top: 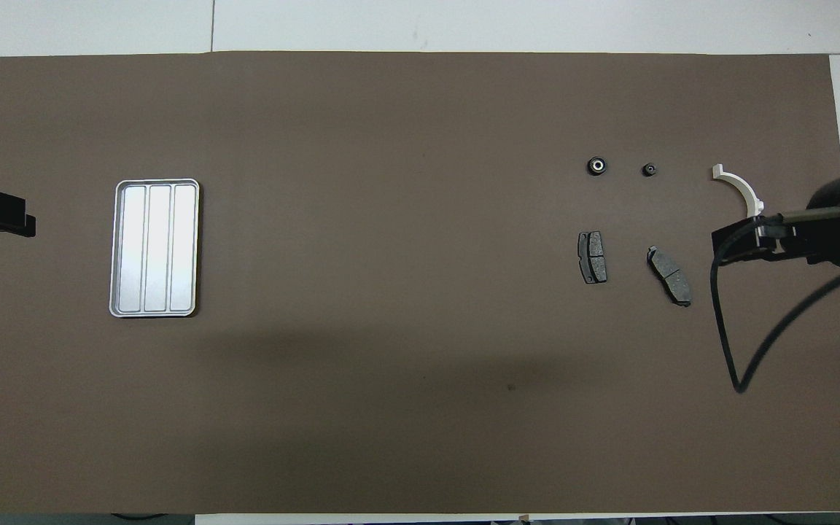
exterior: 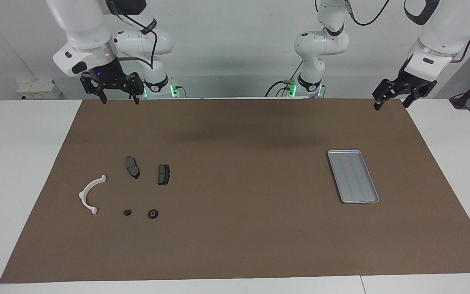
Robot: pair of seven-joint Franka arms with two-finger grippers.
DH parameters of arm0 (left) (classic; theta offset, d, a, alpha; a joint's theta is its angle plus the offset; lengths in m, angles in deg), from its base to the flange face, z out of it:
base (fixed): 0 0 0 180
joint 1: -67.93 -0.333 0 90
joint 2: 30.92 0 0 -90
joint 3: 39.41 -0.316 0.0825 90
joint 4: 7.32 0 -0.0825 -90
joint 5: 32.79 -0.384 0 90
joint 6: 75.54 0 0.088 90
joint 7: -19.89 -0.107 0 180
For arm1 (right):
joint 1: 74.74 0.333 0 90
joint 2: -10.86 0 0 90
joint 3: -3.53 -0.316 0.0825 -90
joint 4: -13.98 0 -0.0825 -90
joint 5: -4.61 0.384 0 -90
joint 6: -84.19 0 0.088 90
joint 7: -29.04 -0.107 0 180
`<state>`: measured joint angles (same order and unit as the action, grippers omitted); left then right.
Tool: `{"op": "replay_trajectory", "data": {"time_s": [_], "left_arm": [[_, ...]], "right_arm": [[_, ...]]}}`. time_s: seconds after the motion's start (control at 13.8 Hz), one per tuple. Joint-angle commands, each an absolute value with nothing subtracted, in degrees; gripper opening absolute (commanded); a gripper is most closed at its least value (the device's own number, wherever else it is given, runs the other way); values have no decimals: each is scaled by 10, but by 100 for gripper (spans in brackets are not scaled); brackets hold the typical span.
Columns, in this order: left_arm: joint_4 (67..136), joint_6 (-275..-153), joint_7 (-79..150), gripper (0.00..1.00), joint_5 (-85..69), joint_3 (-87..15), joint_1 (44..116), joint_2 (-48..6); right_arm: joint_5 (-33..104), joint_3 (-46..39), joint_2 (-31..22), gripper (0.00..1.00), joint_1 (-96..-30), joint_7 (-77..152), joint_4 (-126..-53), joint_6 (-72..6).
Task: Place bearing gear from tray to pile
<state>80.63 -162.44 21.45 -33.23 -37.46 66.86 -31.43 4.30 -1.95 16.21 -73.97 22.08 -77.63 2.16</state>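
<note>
Tray (exterior: 353,176): flat on the bench (exterior: 235,253) at the left arm's end, well apart from the pile, and nothing lies in it; the ridged floor shows bare in both views.
Gear (exterior: 152,213): down on the mat (exterior: 251,139), off the tray, at the pile's edge farthest from the robots. Small, dark, round, with a pale centre from overhead.
Neighbour: a smaller dark round part (exterior: 127,212) sits just beside the gear, toward the bracket.
Pile: bracket (exterior: 89,193), two pads (exterior: 132,167) and (exterior: 163,174), all loose and none touching. The pads lie nearer the robots than the gear; the bracket lies toward the right arm's end of them.
Right gripper (exterior: 116,97): up high over the right arm's end of the mat, well above the pile. Fingers apart, nothing between them.
Why so high: my read is that the drop is made and the arm sits out of the way, so nothing in the pile gets knocked.
Left gripper (exterior: 394,98): waiting, raised over the middle of the mat's end near the tray. Fingers apart and empty.
Progress: judging by the bare tray and the gear among the parts, the placing looks done.
Risk: the gear is round and sits free; a brush from a low pass could roll it out of the pile.
</note>
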Motion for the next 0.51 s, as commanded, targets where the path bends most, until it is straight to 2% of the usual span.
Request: {"op": "replay_trajectory", "data": {"time_s": [0.0, 0.44], "left_arm": [[817, -1629, 209, 100, -331, -381, 675, -322], [817, -1629, 209, 100, -331, -381, 675, -322]], "right_arm": [[66, -18, 182, 100, -743, 239, -799, 30], [63, -15, 180, 100, -748, 239, -801, 27]]}}
